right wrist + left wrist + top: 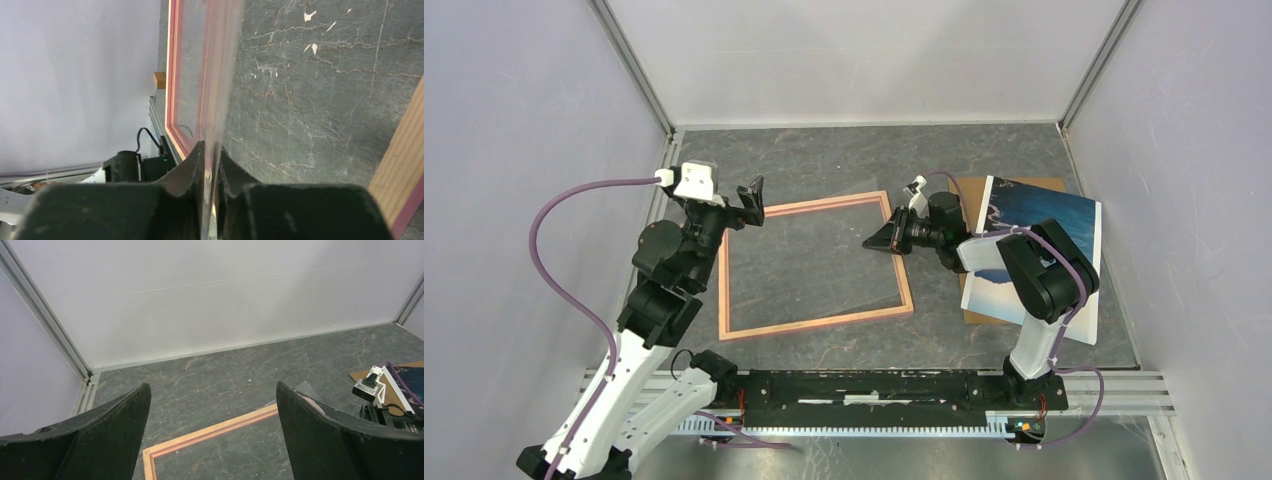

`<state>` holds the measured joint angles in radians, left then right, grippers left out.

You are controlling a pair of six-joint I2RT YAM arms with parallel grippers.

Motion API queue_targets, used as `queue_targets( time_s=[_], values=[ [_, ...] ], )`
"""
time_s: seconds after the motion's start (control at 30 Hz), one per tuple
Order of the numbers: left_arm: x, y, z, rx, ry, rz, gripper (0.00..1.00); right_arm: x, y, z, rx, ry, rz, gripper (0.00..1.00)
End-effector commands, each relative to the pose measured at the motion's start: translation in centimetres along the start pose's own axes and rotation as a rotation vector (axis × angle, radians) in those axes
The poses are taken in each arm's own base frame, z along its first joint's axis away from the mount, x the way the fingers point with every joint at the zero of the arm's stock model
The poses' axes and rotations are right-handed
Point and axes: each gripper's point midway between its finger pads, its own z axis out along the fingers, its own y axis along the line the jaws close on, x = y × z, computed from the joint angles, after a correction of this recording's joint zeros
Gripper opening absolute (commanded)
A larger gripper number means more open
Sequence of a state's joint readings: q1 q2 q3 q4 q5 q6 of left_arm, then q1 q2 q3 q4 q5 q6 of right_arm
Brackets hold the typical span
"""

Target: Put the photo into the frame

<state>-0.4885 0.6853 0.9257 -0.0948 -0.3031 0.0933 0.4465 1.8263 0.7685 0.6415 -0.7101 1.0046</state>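
**Right gripper** (211, 147): the jaws are drawn to a narrow slit on the edge of a clear pane (214, 85), at the right-hand rail of the frame (814, 322). **Left gripper** (752, 205): the jaws are spread wide and hold nothing, above the frame's far-left corner.

**Task's things.** The frame lies flat on the dark tabletop (824, 160). The photo (1044, 215) lies well apart to the right, on a brown backing board (969, 185), partly beneath your right arm. It is not in the frame.

**Hazards.**
- The pinch takes only the pane's thin edge, so any easing of the jaws would likely let the sheet slide or drop askew across a rail.
- A sideways pull could drag the light frame with it.
- A sweep of your right arm over the print may shift it or scuff its gloss.

**Views compared.**
- Only the right wrist view shows the pane between the fingers.
- From above the pane is nearly invisible, apart from a faint corner past the far rail.
- Only the overhead view gives the whole layout of frame, print and board.
- The left wrist view confirms the empty left jaws and the frame's corner, and shows a sliver of the print.
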Motion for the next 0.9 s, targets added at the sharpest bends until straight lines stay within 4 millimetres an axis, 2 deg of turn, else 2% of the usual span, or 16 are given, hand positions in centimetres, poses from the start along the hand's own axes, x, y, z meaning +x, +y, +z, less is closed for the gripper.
queue_targets(
  time_s=[0.0,0.1,0.23,0.4,0.47,0.57,0.63,0.67,0.7,0.77,0.87],
  values=[
    [-0.9,-0.4,0.0,0.016,-0.038,-0.055,1.00,-1.1,1.1,0.2,-0.023,-0.017,-0.076,0.28],
    [-1.1,-0.4,-0.2,0.019,-0.043,-0.061,1.00,-1.3,0.6,0.1,0.032,-0.009,-0.118,0.51],
    [-1.7,-0.2,-0.7,0.020,-0.064,-0.080,1.00,-2.2,-0.5,-0.5,0.162,0.005,-0.208,0.70],
    [-2.9,0.0,-1.8,0.029,-0.111,-0.109,1.00,-3.2,-1.3,-2.1,0.314,0.021,-0.318,0.78],
    [-3.1,0.0,-2.1,0.034,-0.120,-0.116,1.00,-4.2,-0.9,-3.0,0.380,0.028,-0.380,0.81],
    [-3.2,-0.3,-2.3,0.048,-0.125,-0.139,1.00,-6.3,-1.1,-6.2,0.562,0.018,-0.515,0.87],
    [-3.3,-0.5,-2.4,0.058,-0.126,-0.161,1.00,-8.0,-1.7,-9.9,0.775,0.002,-0.638,0.88],
    [-3.3,-0.7,-2.4,0.067,-0.123,-0.168,1.00,-9.2,-2.0,-12.5,0.923,-0.035,-0.699,0.91],
    [-3.1,-1.0,-2.4,0.080,-0.116,-0.175,1.00,-9.7,-2.1,-14.5,1.012,-0.053,-0.734,0.93],
    [-3.0,-1.5,-2.2,0.104,-0.103,-0.193,1.00,-9.7,-1.5,-17.0,1.072,-0.075,-0.788,0.95],
    [-2.5,-2.7,-1.8,0.151,-0.064,-0.234,1.00,-8.0,-2.1,-18.1,1.070,-0.045,-0.789,0.96]
  ],
)
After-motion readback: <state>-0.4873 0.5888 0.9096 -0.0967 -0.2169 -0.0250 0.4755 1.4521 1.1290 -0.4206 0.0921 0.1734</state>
